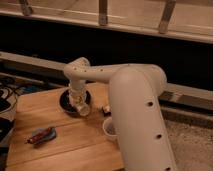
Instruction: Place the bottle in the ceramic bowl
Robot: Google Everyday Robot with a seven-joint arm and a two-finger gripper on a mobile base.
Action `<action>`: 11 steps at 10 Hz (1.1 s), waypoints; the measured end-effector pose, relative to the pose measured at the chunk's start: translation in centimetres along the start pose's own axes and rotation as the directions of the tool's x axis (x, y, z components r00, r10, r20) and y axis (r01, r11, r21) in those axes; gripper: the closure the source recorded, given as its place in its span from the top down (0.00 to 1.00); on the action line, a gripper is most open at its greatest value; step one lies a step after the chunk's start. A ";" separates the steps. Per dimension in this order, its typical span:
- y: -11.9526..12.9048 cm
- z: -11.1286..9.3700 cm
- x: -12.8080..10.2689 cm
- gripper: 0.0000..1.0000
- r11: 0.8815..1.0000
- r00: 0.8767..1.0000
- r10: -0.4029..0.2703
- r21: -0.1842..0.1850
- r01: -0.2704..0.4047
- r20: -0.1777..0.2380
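Presently gripper point(78, 101) hangs over ceramic bowl point(66, 101); bottle point(83, 108) sits just beneath it, at the bowl's near rim. Grip state: we cannot tell. We'd shift toward bowl centre, lower gently, then release, so it cannot roll toward white cup point(110, 128).
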 end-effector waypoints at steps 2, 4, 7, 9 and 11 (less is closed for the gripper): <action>0.0 0.1 0.1 0.74 1.000 1.000 0.000 0.000 0.000 0.000; 0.1 0.2 0.2 0.74 1.000 1.000 -0.001 0.000 0.001 -0.001; 0.2 0.4 0.3 0.82 1.000 1.000 -0.002 0.000 0.002 -0.002; 0.1 0.5 0.5 0.94 1.000 1.000 -0.002 0.002 0.002 -0.002; 0.2 0.5 0.5 0.94 1.000 1.000 -0.003 0.007 0.003 0.000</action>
